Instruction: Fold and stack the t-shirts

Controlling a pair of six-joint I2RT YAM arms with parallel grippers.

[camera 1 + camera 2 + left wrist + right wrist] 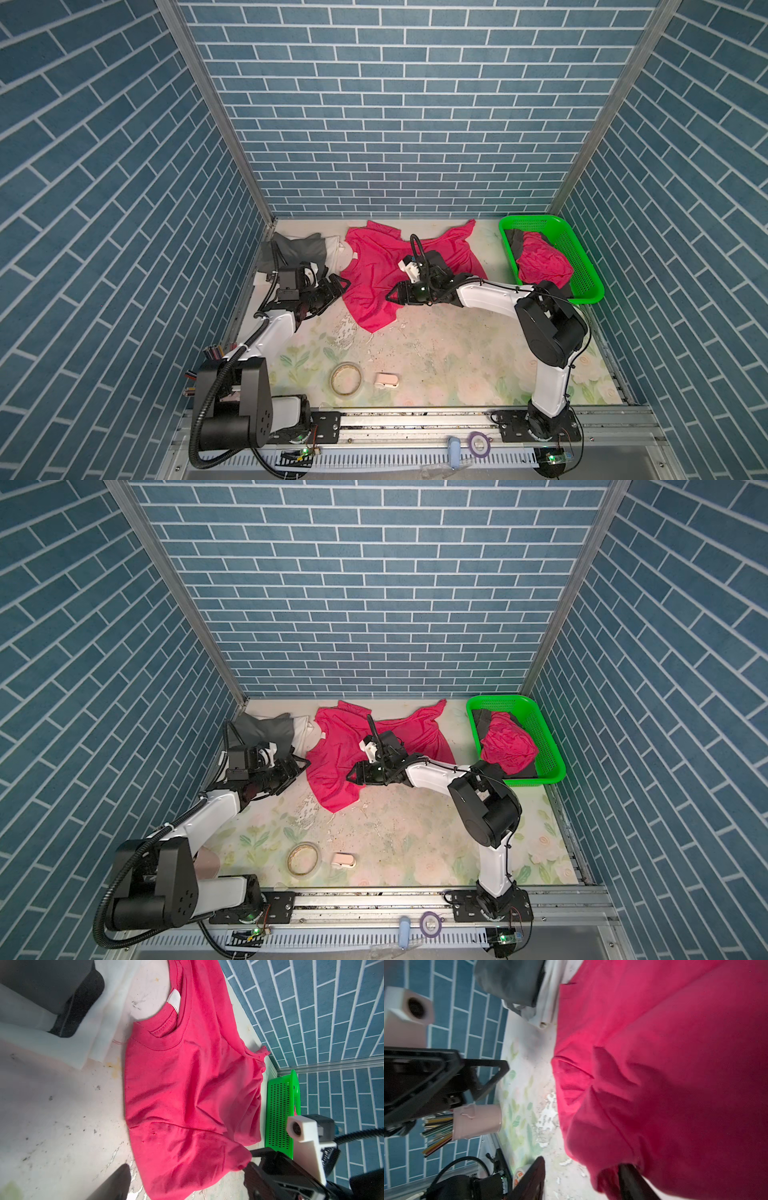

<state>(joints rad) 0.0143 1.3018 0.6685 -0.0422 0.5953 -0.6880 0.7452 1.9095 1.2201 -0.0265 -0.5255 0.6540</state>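
Shirt (374,270) lies rumpled at back of table (436,345); my right gripper (390,296) gapes astride its near edge, left gripper (343,286) open alongside; I'd seat both layers deep before closing and lifting.

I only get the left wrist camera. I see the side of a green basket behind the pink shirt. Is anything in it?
Observer: Yes. In both top views the green basket holds a crumpled pink t-shirt on top of a dark grey shirt.
Operator: Is there other stuff on the table that I can't see?
Observer: A roll of tape lies flat near the front edge, beside a small white object.
Operator: Anything next to my arm?
Observer: A pink cup of coloured pencils, by the left arm's base.
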